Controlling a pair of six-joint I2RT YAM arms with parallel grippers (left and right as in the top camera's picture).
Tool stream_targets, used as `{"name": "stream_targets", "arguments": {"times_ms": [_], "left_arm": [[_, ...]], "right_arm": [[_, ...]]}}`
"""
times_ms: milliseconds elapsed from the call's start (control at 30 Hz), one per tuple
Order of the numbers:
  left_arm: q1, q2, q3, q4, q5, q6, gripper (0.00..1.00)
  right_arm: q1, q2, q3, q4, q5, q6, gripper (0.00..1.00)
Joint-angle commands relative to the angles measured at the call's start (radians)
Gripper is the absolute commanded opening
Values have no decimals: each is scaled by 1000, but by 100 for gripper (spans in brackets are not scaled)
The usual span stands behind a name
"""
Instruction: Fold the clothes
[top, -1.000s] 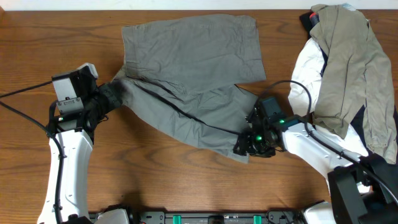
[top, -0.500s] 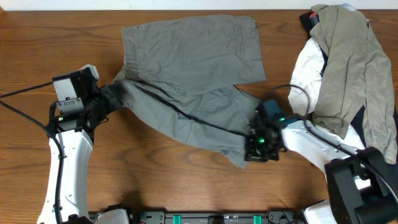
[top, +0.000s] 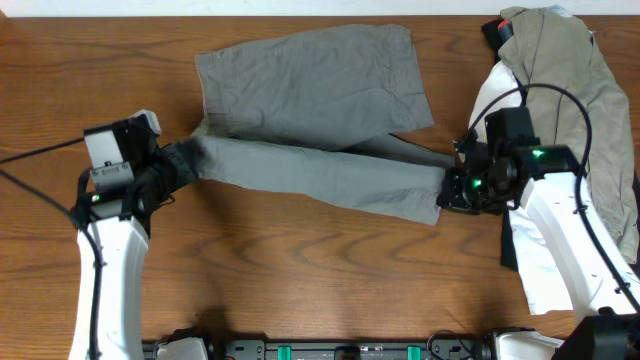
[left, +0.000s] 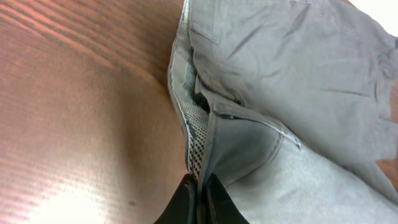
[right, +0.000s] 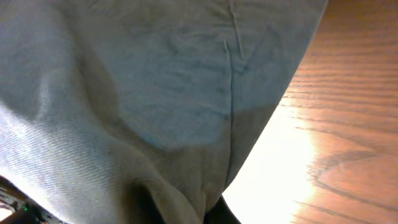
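1. Roughly at the middle of the table (top: 300, 290), the grey shorts (top: 310, 110) lie with one leg spread flat on the far side. The other leg is pulled into a long band running left to right along the near side.
2. The left gripper (top: 180, 165) is clamped on the left end of that band, at the waist.
3. The right gripper (top: 455, 190) is closed on the band's right end, at the leg's hem.
4. At the far right a khaki garment (top: 560, 110) is draped over a white garment (top: 495, 110) in a heap, well apart from the shorts' flat leg.
5. Only the left wrist view shows the pale, checked inner waistband (left: 193, 137) pinched between the dark fingertips (left: 186, 202), which are pressed tight together.
6. Only the right wrist view shows a stitched seam running down the grey cloth (right: 155, 93), which hangs in folds over the wood (right: 348, 124). The fingers are mostly hidden under it.
7. Only the overhead view shows the heap and both arms.
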Motion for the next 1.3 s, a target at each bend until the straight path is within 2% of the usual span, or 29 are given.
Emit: {"name": "stream_targets", "arguments": {"times_ms": [0,333,733,967,1267], "left_arm": [[1,-87,17,-32,-12,18,6],[1,-251,17,-243,-12,17,6],[0,-311,17,-413,-12,17,6],[-1,-385,17,-261,-13,18,6],[-1,-238,17,-3,-13,25,6]], "right_arm": [[-23,-9,75,-30,23,-71,1],[-76,-20,291,-178,56,-167,1],[-102,-72,335,-276,118,-190,1],[-100,-66,335,-58,119,-193,1],[-68,39,335,287,119,-194,1]]}}
